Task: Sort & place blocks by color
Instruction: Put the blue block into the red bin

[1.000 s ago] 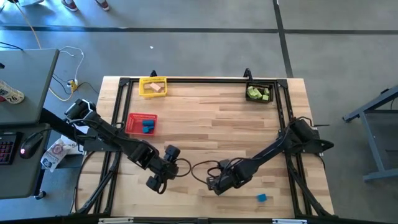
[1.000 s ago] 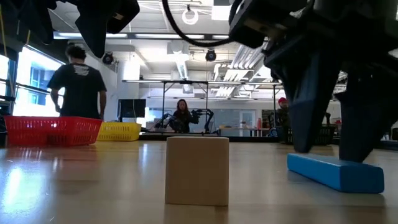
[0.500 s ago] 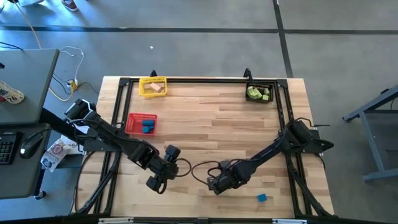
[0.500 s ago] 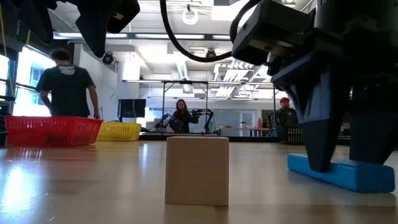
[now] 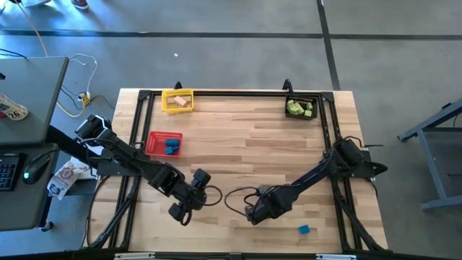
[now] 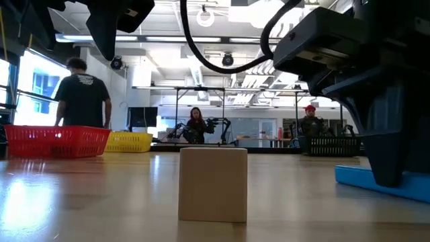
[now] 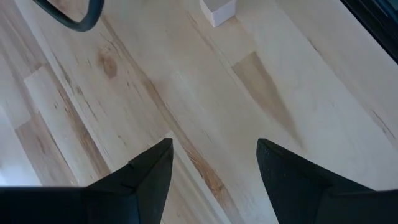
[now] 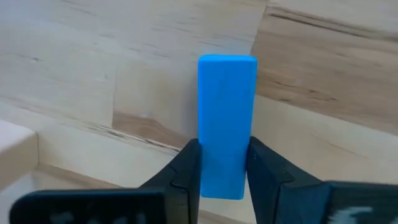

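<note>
A blue bar-shaped block (image 8: 227,112) lies flat on the wooden table (image 5: 274,152), near its front edge. My right gripper (image 8: 222,144) is shut on it; the high view shows that gripper (image 5: 253,214) right of the middle. A tan block (image 6: 213,183) stands on the table in front of the low camera and also shows in the left wrist view (image 7: 217,10). My left gripper (image 7: 214,146) hovers open over bare wood, left of the right one (image 5: 180,210). A small blue cube (image 5: 304,230) sits at the front right. My right gripper pinches the blue bar's two long sides (image 8: 205,163) between its two fingers (image 8: 186,168), at the end nearest the wrist. The fingers come from above, pointing almost straight down, and the rest of the bar reaches out ahead of them. The bar's underside (image 6: 363,188) rests on the table.
A red basket (image 5: 165,144) with blue blocks stands at the left. A yellow basket (image 5: 177,100) with tan blocks is at the far left, and a dark basket (image 5: 301,108) with green blocks at the far right. A black frame (image 5: 216,92) runs along the table's edges. People stand in the room behind.
My right gripper has come down over the blue bar and shut on its sides. The bar has shifted a little along the table, still lying flat. A person in the background has walked about.
</note>
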Controlling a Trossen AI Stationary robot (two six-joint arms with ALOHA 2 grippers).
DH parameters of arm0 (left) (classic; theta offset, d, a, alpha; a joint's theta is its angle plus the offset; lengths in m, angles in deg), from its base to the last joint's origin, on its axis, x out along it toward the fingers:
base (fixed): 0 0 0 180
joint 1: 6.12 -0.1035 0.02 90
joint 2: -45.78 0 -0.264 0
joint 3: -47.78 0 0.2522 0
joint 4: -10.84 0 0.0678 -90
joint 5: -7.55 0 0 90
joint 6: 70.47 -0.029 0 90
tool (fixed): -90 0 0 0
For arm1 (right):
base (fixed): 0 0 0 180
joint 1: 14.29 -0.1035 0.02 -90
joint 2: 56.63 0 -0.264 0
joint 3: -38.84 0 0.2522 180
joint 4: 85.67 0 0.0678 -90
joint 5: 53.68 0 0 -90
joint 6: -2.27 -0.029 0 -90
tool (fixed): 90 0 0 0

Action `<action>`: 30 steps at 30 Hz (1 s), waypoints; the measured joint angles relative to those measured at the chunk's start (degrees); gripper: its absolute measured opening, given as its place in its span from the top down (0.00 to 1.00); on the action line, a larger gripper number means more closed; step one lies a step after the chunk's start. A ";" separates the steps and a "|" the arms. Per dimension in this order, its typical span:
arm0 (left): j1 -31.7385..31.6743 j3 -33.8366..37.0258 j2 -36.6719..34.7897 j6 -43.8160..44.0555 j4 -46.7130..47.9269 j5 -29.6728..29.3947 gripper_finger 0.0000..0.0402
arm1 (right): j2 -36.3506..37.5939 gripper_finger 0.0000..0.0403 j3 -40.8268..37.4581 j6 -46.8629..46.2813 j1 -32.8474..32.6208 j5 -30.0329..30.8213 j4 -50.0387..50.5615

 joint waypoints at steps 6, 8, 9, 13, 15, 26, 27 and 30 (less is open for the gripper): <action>0.00 0.00 0.00 -2.53 -0.15 -2.13 0.46 | -0.29 0.82 2.39 4.48 -0.17 3.92 -0.27; -0.08 0.00 0.00 -3.13 -0.84 -3.32 0.46 | -0.73 0.82 4.69 6.76 -0.15 7.48 0.81; -0.16 0.00 0.00 -3.45 -1.56 -3.50 0.46 | -0.81 0.82 5.99 7.78 -0.13 9.49 1.24; -0.75 0.00 0.00 -3.59 -4.54 -3.47 0.46 | -0.52 0.82 11.21 13.25 -0.09 15.14 2.32; -1.11 0.00 0.00 -3.71 -5.91 -3.47 0.46 | -0.52 0.82 13.33 16.29 -0.13 17.36 3.12; -2.99 0.02 0.00 9.07 -14.81 -3.34 0.46 | -0.32 0.82 21.28 34.56 -0.44 30.42 7.33; -3.07 0.02 0.00 11.21 -15.62 -3.69 0.46 | -0.30 0.82 21.54 36.48 -0.48 31.35 7.57; -3.42 0.02 0.00 17.24 -17.40 -4.28 0.46 | -0.28 0.82 21.98 43.02 -0.46 33.30 7.74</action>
